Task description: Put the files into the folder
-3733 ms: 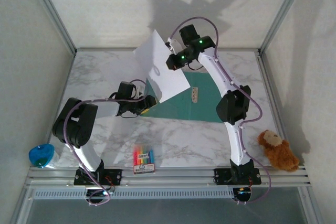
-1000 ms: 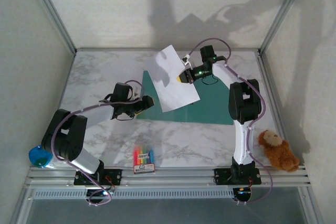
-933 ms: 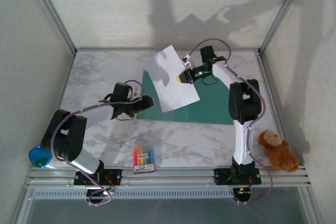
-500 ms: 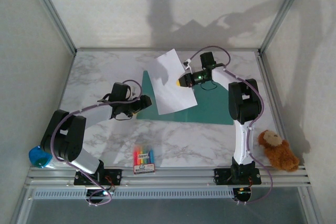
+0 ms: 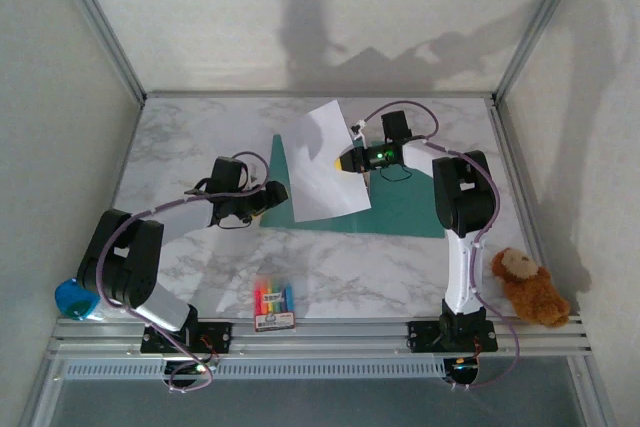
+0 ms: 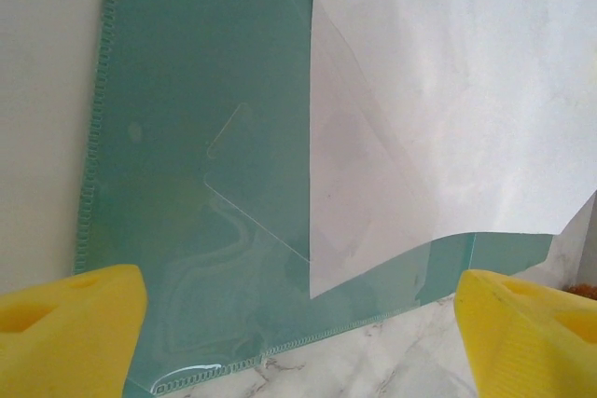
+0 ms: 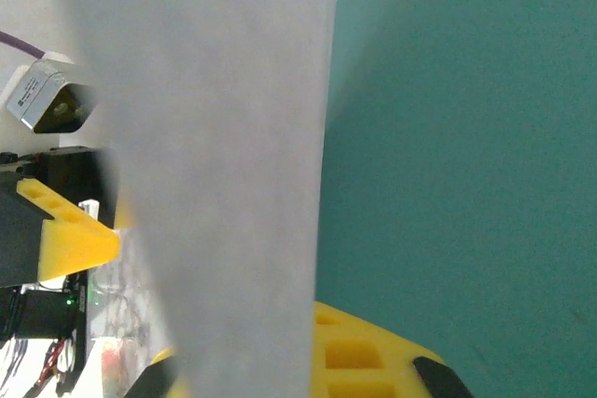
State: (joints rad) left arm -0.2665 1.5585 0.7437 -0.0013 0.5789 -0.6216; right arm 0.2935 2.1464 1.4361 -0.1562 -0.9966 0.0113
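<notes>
i can't read any text from here; the small crayon box [image 5: 273,304] near the front edge carries print, but too tiny to make out.

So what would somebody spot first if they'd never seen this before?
The big white sheet of paper in the middle of the table, pinched by the right claw over the teal folder. Next, the left claw, wide open by the folder's left corner. A brown teddy sits at the table's near right edge.
</notes>
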